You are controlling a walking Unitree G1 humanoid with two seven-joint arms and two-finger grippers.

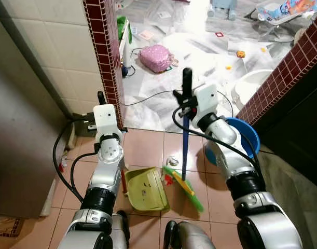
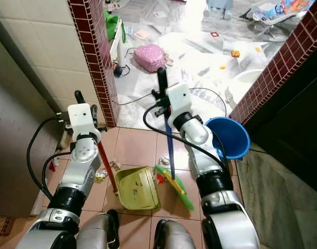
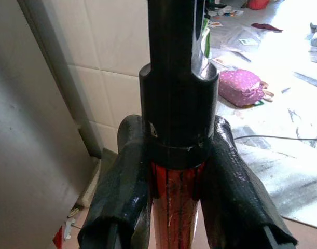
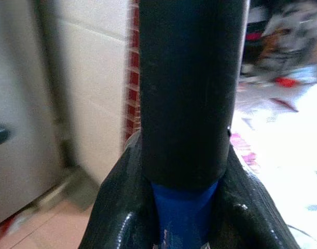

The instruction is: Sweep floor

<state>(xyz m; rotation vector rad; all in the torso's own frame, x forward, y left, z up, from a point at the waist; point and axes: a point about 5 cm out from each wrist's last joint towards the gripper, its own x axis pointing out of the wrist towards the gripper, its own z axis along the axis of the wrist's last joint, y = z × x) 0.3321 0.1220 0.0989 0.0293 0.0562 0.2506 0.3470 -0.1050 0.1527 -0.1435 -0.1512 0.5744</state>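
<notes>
A yellow-green dustpan (image 1: 144, 189) rests on the terracotta floor tiles just ahead of my feet. Its long red handle (image 2: 107, 168) rises to my left gripper (image 3: 174, 135), which is shut on it below a black end cap. My right gripper (image 1: 187, 99) is shut on the blue broom handle (image 1: 184, 150) near its black top. The green broom head (image 1: 187, 191) touches the floor right of the dustpan. Crumpled scraps (image 2: 163, 158) lie beyond the pan, and more scraps (image 2: 101, 175) lie left of it.
A blue bucket (image 1: 249, 136) stands to the right beside a maroon-tiled doorway pillar. A maroon tiled pillar (image 1: 104, 52) and a grey panel (image 1: 18, 129) close the left. Past the doorway lie a pink bag (image 1: 155, 57), a white basin (image 1: 251, 85), a cable and scattered toys.
</notes>
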